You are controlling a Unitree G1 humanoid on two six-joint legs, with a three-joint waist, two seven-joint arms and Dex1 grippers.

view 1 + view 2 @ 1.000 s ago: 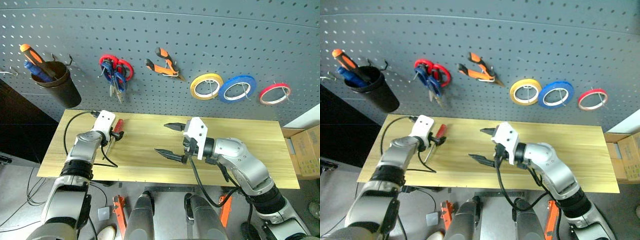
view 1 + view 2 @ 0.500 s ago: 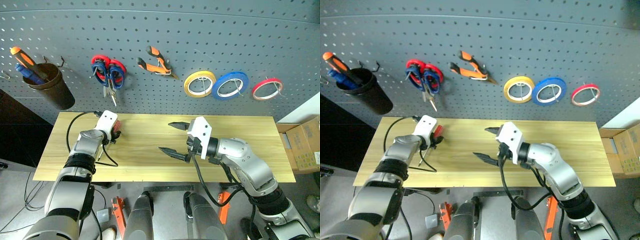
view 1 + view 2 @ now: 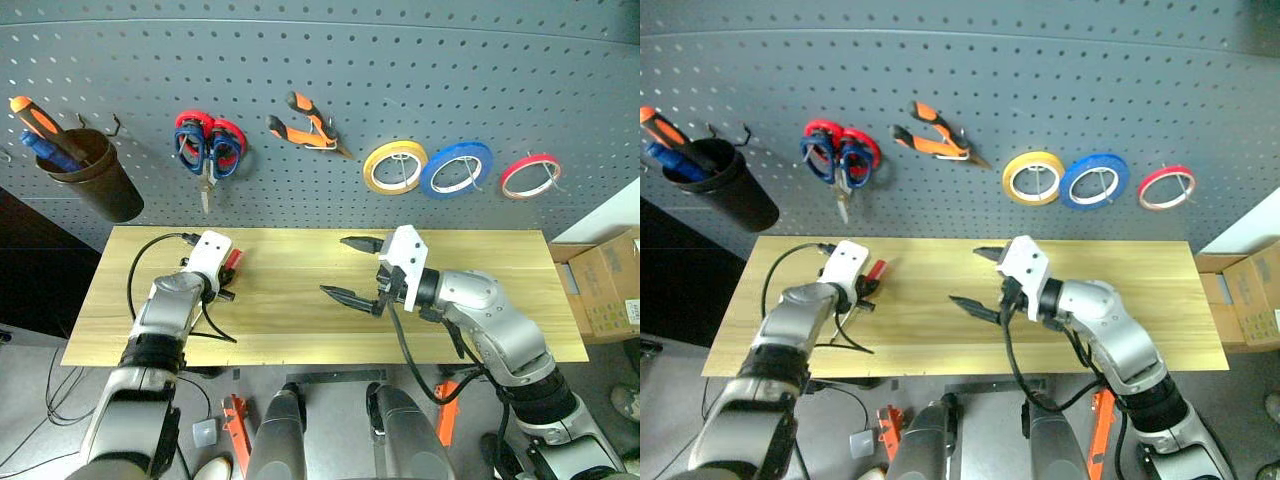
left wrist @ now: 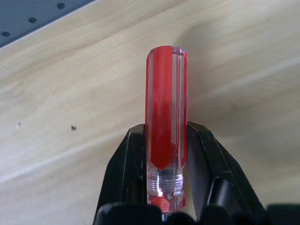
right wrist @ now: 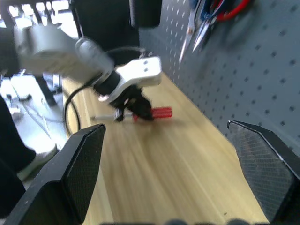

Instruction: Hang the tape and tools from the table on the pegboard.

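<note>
My left gripper (image 4: 165, 131) is shut on the clear red handle of the small screwdriver (image 4: 165, 124), just over the left part of the wooden table (image 3: 300, 330); the handle (image 3: 233, 262) sticks out past the fingers toward the pegboard (image 3: 400, 70). My right gripper (image 3: 345, 268) hovers open over the table's middle, holding nothing. On the pegboard hang the red tape (image 3: 530, 175), the orange-and-black pliers (image 3: 305, 130) and the blue-handled scissors (image 3: 193, 150).
Red-handled scissors (image 3: 226, 138) hang beside the blue ones. A yellow roll (image 3: 397, 167) and a blue roll (image 3: 457, 168) hang left of the red tape. A dark cup (image 3: 95, 180) with an orange-and-black screwdriver hangs far left. A cardboard box (image 3: 610, 290) stands right of the table.
My left gripper's fingers have closed on the screwdriver's handle and the hand has drawn back a little. The right gripper stays open and in place. The camera view has shifted.
</note>
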